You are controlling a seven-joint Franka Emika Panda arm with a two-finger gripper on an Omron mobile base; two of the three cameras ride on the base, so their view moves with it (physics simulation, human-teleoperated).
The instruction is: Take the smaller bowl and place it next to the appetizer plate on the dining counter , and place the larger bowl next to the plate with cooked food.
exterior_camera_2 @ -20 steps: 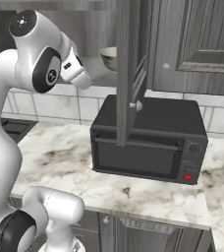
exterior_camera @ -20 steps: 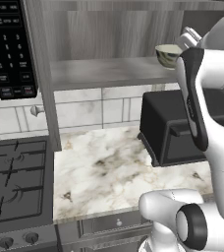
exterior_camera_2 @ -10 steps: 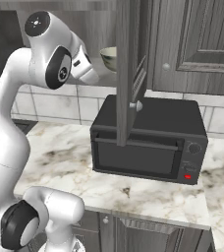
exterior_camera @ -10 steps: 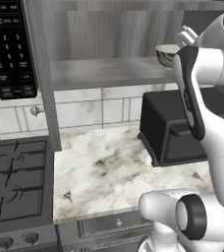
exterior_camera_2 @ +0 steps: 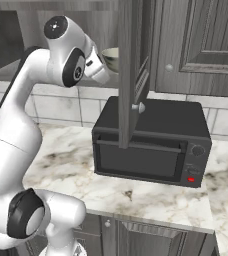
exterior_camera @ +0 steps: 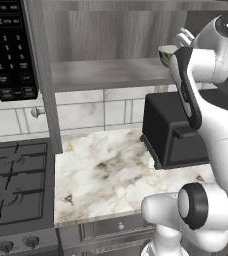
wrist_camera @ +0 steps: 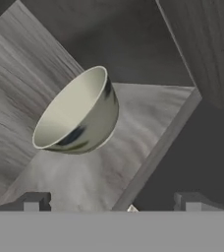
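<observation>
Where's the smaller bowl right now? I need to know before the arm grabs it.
The smaller bowl sits on the open cabinet's shelf, above the black oven. In the hand view it lies just ahead of the open gripper, untouched.

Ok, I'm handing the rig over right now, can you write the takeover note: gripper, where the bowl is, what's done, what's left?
Gripper: open, holding nothing, aimed at the smaller bowl and short of it.
Smaller bowl: on the open cabinet shelf, above the black toaster oven on the marble worktop.
Done: arm raised to the shelf; nothing grasped or moved.
Left: grasp the smaller bowl, take it to the appetizer plate on the dining counter; then the larger bowl goes beside the plate with cooked food.
</observation>
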